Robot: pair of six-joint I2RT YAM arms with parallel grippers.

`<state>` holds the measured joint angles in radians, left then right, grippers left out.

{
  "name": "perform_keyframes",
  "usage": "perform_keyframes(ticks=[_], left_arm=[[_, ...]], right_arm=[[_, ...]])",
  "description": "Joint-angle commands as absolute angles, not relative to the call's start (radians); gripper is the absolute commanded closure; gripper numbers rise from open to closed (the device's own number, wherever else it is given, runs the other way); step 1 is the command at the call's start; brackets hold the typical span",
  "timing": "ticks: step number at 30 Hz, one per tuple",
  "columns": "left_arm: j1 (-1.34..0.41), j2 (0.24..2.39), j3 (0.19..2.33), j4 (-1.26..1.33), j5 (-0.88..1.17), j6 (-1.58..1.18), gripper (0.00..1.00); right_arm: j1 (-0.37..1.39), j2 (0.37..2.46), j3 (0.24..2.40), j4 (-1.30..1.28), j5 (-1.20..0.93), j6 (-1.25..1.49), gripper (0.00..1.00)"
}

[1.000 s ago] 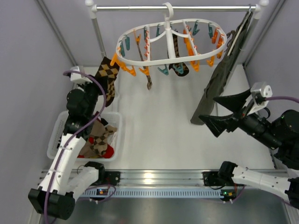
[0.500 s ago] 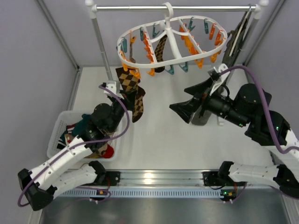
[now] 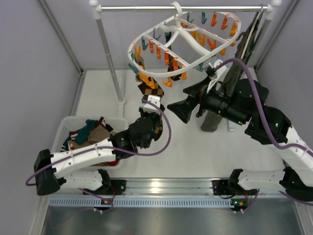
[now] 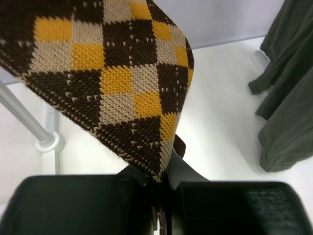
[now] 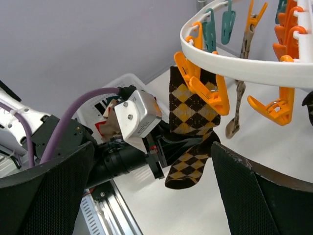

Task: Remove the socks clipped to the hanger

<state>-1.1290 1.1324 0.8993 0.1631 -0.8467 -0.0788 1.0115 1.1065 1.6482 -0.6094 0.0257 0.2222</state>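
**Argyle sock pinched beneath a tilted drying hanger**

A white desk (image 3: pixel 190 147) lies between pale lilac-grey walls (image 3: pixel 29 58), with a silver slotted aluminium bar (image 3: pixel 161 186) along its near edge. Above it, a thin metal rail (image 3: pixel 142 8) carries the large white plastic oval hanger (image 5: pixel 230 61). The hanger's frame of orange and teal clips is steeply tilted, with its near-left rim lowest.

From that low rim a brown, tan and yellow argyle sock (image 4: pixel 112 83) hangs in an orange plastic clip (image 5: pixel 208 93). The left jaws are clenched on the argyle sock's middle, just below the hanger. They sit at the end of the white left arm (image 3: pixel 83 155), which trails a purple cable (image 5: pixel 98 93). A narrow brownish sock (image 5: pixel 238 110) dangles from another orange clip further along the rim.

The right jaws, on the black right arm (image 3: pixel 244 110), are released and spread wide. They face the argyle sock from the hanger's right and grip nothing.

Right of the hanger, a long olive-green garment (image 4: pixel 288 98) hangs from the rail's end. Below and left of the hanger, a white slotted plastic basket (image 3: pixel 59 134) holds more socks (image 3: pixel 98 133).
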Motion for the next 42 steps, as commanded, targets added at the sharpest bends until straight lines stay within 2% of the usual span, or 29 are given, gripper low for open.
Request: perform_keyframes(ticks=[1, 7, 13, 17, 26, 34, 38, 42], left_arm=[[-1.157, 1.169, 0.979, 0.21, -0.994, -0.025, 1.0], [-1.229, 1.279, 1.077, 0.215, -1.032, 0.032, 1.0], [-1.276, 1.41, 1.186, 0.216, -1.081, 0.061, 1.0], [-1.281, 1.471, 1.236, 0.216, -1.144, 0.077, 1.0], [-1.284, 1.641, 1.353, 0.221, -1.223, 0.162, 1.0], [-1.279, 1.747, 1.425, 0.229, -1.219, 0.232, 1.0], [-1.266, 1.767, 1.442, 0.227, -1.236, 0.236, 1.0], [-1.262, 1.766, 1.44, 0.227, -1.232, 0.239, 1.0]], right_arm=[[1.0, 1.068, 1.707, -0.563, 0.043, 0.233, 0.01], [1.002, 0.988, 1.7, -0.571, 0.104, 0.238, 0.0], [1.003, 1.011, 1.77, -0.667, 0.149, 0.233, 0.01], [1.002, 1.08, 1.851, -0.753, 0.198, 0.218, 0.01], [1.023, 1.299, 2.069, -0.917, 0.278, 0.19, 0.12], [1.179, 1.437, 2.152, -0.926, 0.598, 0.126, 0.14], [1.264, 1.525, 2.19, -0.93, 0.85, 0.089, 0.15], [1.304, 1.554, 2.169, -0.923, 0.989, 0.081, 0.21]])
